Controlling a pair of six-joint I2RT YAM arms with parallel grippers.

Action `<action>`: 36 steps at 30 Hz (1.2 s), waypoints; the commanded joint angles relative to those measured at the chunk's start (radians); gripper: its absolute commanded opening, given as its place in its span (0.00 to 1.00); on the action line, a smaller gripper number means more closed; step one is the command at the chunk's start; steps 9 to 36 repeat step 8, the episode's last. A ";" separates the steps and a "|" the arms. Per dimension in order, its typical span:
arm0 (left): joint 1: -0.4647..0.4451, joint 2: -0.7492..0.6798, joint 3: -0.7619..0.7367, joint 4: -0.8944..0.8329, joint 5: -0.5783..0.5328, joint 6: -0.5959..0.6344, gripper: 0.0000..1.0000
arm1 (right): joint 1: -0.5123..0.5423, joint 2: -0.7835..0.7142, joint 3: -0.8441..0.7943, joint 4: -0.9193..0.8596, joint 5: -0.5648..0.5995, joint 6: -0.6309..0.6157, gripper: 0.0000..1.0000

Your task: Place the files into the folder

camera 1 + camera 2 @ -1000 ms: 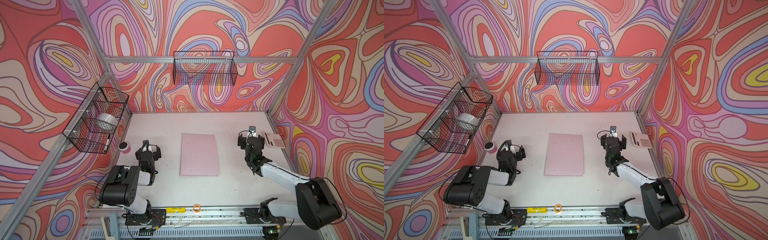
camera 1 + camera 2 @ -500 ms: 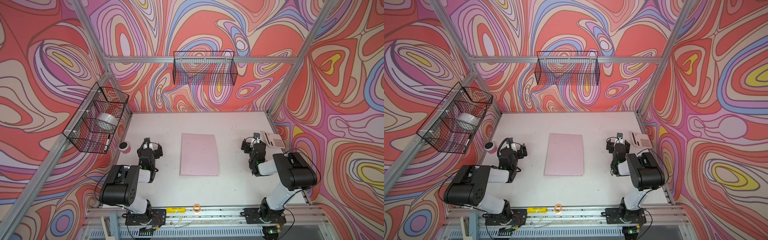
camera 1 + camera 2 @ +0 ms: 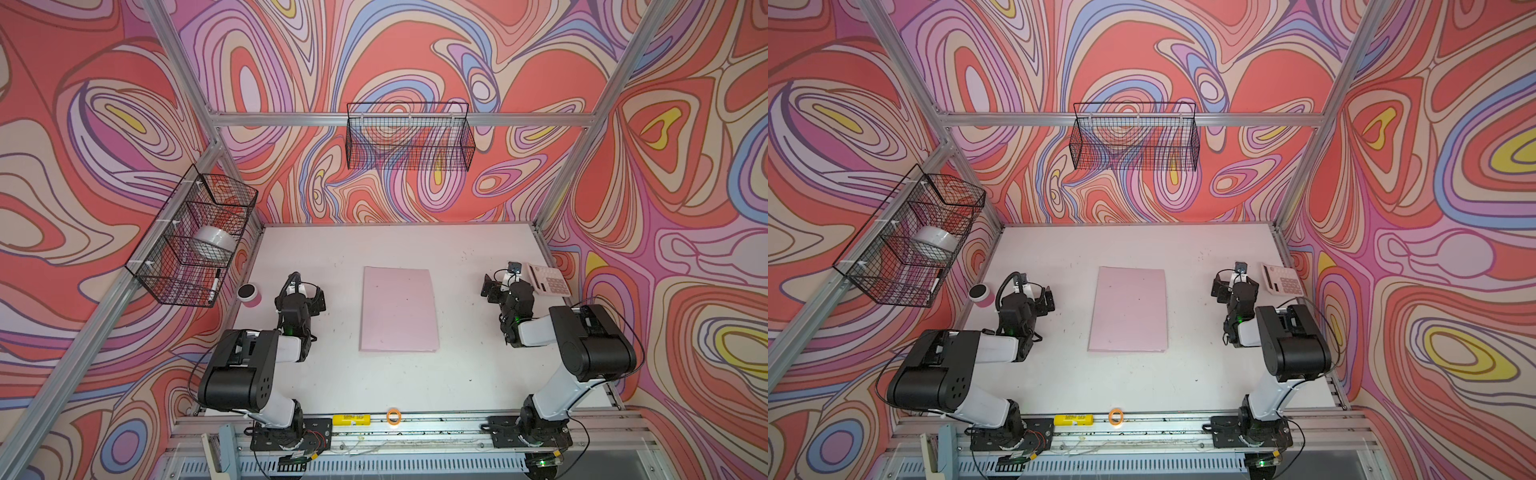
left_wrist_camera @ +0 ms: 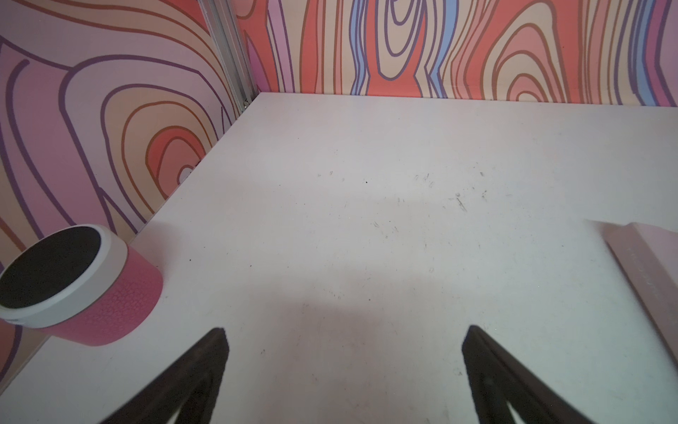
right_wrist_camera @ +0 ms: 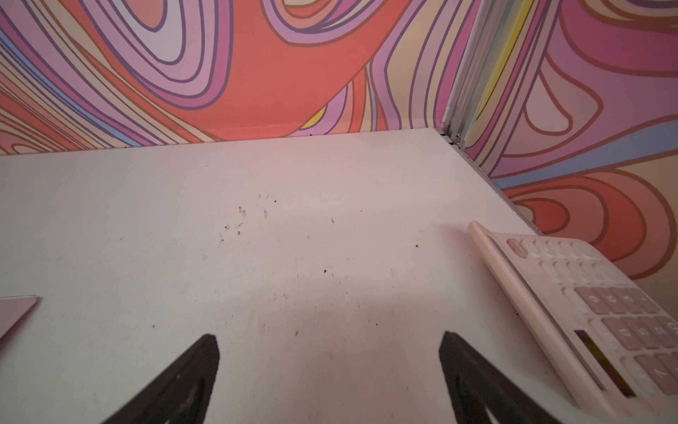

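Observation:
The pale-pink folder (image 3: 399, 309) (image 3: 1128, 309) lies flat and closed in the middle of the white table. The files are hidden or out of view; no white sheets show anywhere. My left gripper (image 3: 300, 291) (image 4: 346, 330) rests low over bare table, left of the folder and well apart from it. It is open and empty, and the folder's edge (image 4: 653, 264) shows off to one side. My right gripper (image 3: 503, 286) (image 5: 330, 336) sits low to the folder's right, also open and empty. A folder corner (image 5: 14, 308) is just visible in the right wrist view.
A pinkish-white calculator (image 3: 548, 284) (image 5: 587, 312) lies by the right wall, close beside my right gripper. A pink cylinder with a black top (image 3: 248, 295) (image 4: 73, 286) stands by the left wall. Wire baskets (image 3: 409, 141) (image 3: 195, 237) hang on the back and left walls.
The right arm has folded back at the elbow and its gripper has come down. The left gripper has barely moved. The folder has stayed put.

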 commanded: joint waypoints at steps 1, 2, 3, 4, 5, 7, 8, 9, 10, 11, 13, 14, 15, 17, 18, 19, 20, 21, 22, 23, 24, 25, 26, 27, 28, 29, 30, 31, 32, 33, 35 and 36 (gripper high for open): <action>0.003 0.003 0.011 -0.002 -0.005 -0.003 1.00 | -0.005 0.009 0.026 -0.042 -0.025 0.015 0.99; 0.003 0.004 0.010 0.002 -0.005 -0.002 1.00 | -0.005 0.006 0.023 -0.040 -0.025 0.013 0.99; 0.003 0.003 0.011 -0.001 -0.005 -0.003 1.00 | -0.005 0.008 0.023 -0.037 -0.024 0.013 0.99; 0.003 0.003 0.011 -0.001 -0.005 -0.002 1.00 | -0.005 0.005 0.022 -0.037 -0.025 0.013 0.98; 0.003 0.003 0.010 0.000 -0.005 -0.001 1.00 | -0.005 0.004 0.019 -0.033 -0.025 0.014 0.98; 0.003 0.004 0.010 0.001 -0.005 -0.003 1.00 | -0.005 -0.001 0.010 -0.017 -0.022 0.012 0.99; 0.003 0.003 0.010 0.001 -0.005 -0.002 1.00 | -0.005 -0.002 0.005 -0.011 -0.020 0.010 0.98; 0.003 0.003 0.010 0.001 -0.005 -0.002 1.00 | -0.005 -0.002 0.005 -0.011 -0.020 0.010 0.98; 0.003 0.003 0.010 0.001 -0.005 -0.002 1.00 | -0.005 -0.002 0.005 -0.011 -0.020 0.010 0.98; 0.003 0.003 0.010 0.001 -0.005 -0.002 1.00 | -0.005 -0.002 0.005 -0.011 -0.020 0.010 0.98; 0.003 0.003 0.010 0.001 -0.005 -0.002 1.00 | -0.005 -0.002 0.005 -0.011 -0.020 0.010 0.98; 0.003 0.003 0.010 0.001 -0.005 -0.002 1.00 | -0.005 -0.002 0.005 -0.011 -0.020 0.010 0.98; 0.003 0.003 0.010 0.001 -0.005 -0.002 1.00 | -0.005 -0.002 0.005 -0.011 -0.020 0.010 0.98; 0.003 0.003 0.010 0.001 -0.005 -0.002 1.00 | -0.005 -0.002 0.005 -0.011 -0.020 0.010 0.98; 0.003 0.003 0.010 0.001 -0.005 -0.002 1.00 | -0.005 -0.002 0.005 -0.011 -0.020 0.010 0.98; 0.003 0.003 0.010 0.001 -0.005 -0.002 1.00 | -0.005 -0.002 0.005 -0.011 -0.020 0.010 0.98; 0.003 0.003 0.010 0.001 -0.005 -0.002 1.00 | -0.005 -0.002 0.005 -0.011 -0.020 0.010 0.98; 0.003 0.003 0.010 0.001 -0.005 -0.002 1.00 | -0.005 -0.002 0.005 -0.011 -0.020 0.010 0.98; 0.003 0.003 0.010 0.001 -0.005 -0.002 1.00 | -0.005 -0.002 0.005 -0.011 -0.020 0.010 0.98; 0.003 0.003 0.010 0.001 -0.005 -0.002 1.00 | -0.005 -0.002 0.005 -0.011 -0.020 0.010 0.98; 0.003 0.003 0.010 0.001 -0.005 -0.002 1.00 | -0.005 -0.002 0.005 -0.011 -0.020 0.010 0.98; 0.003 0.003 0.010 0.001 -0.005 -0.002 1.00 | -0.005 -0.002 0.005 -0.011 -0.020 0.010 0.98; 0.003 0.003 0.010 0.001 -0.005 -0.002 1.00 | -0.005 -0.002 0.005 -0.011 -0.020 0.010 0.98; 0.003 0.003 0.010 0.001 -0.005 -0.002 1.00 | -0.005 -0.002 0.005 -0.011 -0.020 0.010 0.98; 0.003 0.003 0.010 0.001 -0.005 -0.002 1.00 | -0.005 -0.002 0.005 -0.011 -0.020 0.010 0.98; 0.003 0.003 0.010 0.001 -0.005 -0.002 1.00 | -0.005 -0.002 0.005 -0.011 -0.020 0.010 0.98; 0.003 0.003 0.010 0.001 -0.005 -0.002 1.00 | -0.005 -0.002 0.005 -0.011 -0.020 0.010 0.98; 0.003 0.003 0.010 0.001 -0.005 -0.002 1.00 | -0.005 -0.002 0.005 -0.011 -0.020 0.010 0.98; 0.003 0.003 0.010 0.001 -0.005 -0.002 1.00 | -0.005 -0.002 0.005 -0.011 -0.020 0.010 0.98; 0.003 0.003 0.010 0.001 -0.005 -0.002 1.00 | -0.005 -0.002 0.005 -0.011 -0.020 0.010 0.98; 0.003 0.003 0.010 0.001 -0.005 -0.002 1.00 | -0.005 -0.002 0.005 -0.011 -0.020 0.010 0.98; 0.003 0.003 0.010 0.001 -0.005 -0.002 1.00 | -0.005 -0.002 0.005 -0.011 -0.020 0.010 0.98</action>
